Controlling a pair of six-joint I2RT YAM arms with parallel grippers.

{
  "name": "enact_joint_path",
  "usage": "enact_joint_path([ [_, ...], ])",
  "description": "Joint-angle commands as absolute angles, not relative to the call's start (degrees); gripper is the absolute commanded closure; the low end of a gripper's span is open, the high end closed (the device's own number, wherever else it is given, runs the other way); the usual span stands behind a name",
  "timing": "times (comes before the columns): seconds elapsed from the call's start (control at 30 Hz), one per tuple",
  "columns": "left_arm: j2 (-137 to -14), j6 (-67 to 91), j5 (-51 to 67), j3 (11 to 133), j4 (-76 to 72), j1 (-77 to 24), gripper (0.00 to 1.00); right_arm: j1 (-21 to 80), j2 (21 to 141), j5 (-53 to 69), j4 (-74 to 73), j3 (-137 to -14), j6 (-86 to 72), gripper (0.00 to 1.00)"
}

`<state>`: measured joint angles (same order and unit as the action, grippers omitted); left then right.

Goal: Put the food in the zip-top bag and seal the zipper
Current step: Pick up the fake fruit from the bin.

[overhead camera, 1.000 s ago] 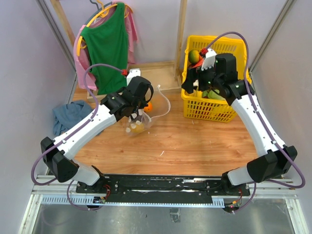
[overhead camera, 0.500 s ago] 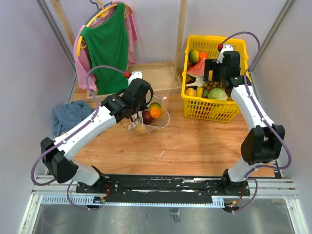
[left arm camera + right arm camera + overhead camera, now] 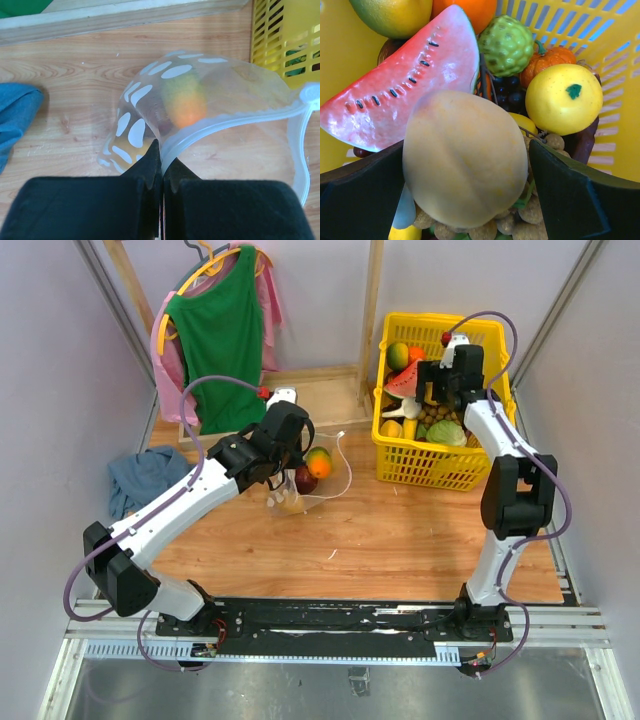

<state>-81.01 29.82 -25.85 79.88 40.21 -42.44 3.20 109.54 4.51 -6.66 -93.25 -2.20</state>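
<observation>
Far to the left of the yellow basket (image 3: 428,478), a blue cloth (image 3: 143,478) was seen lying on the wooden surface (image 3: 400,530). Nearer to the basket, but also on its left side, the left end effector (image 3: 161,162) was found fully closed. Its fingers were pinched on the zipper (image 3: 235,122), at the mouth edge of the zip-top bag (image 3: 145,90). The bag was resting on the surface just left of the basket, not touching it, and the zipper strip was bent in an arc. Inside the bag a green-orange mango (image 3: 320,460), a dark purple fruit (image 3: 305,480) and a yellowish fruit (image 3: 287,503) were visible.

Inside the basket, the right end effector (image 3: 466,145) was positioned among the toy foods. It was opened wide, with one finger at each side of a pale orange round fruit (image 3: 465,175). It could not be told if the fingers were touching this fruit. Around it, also in the basket, a watermelon slice (image 3: 405,85), a green bumpy fruit (image 3: 507,45) and a yellow round fruit (image 3: 564,100) were seen.
</observation>
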Motion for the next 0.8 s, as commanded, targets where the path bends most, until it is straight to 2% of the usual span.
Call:
enact_joint_path([
  [0.0,-80.94,28.79,-25.37,80.18,37.97,-42.01,1.0,2.37,110.43,8.36,-4.47,-96.52,-0.02,0.02],
  [0.3,-81.21,28.83,-25.62,80.47,37.86,-41.96,1.0,2.48,102.74,11.25,-6.08,-92.88,1.28,0.45],
  [0.37,-81.15,28.75,-25.39,80.5,37.72,-41.97,1.0,2.61,101.04,11.73,-7.52,-92.44,1.25,0.48],
  [0.6,-80.11,29.02,-24.91,79.39,36.54,-41.97,1.0,4.95,93.89,12.38,-9.65,-88.11,0.1,0.49],
  [0.77,-79.54,29.74,-23.63,78.39,35.53,-42.0,1.0,6.5,88.24,13.37,-10.66,-84.72,-4.07,0.54],
])
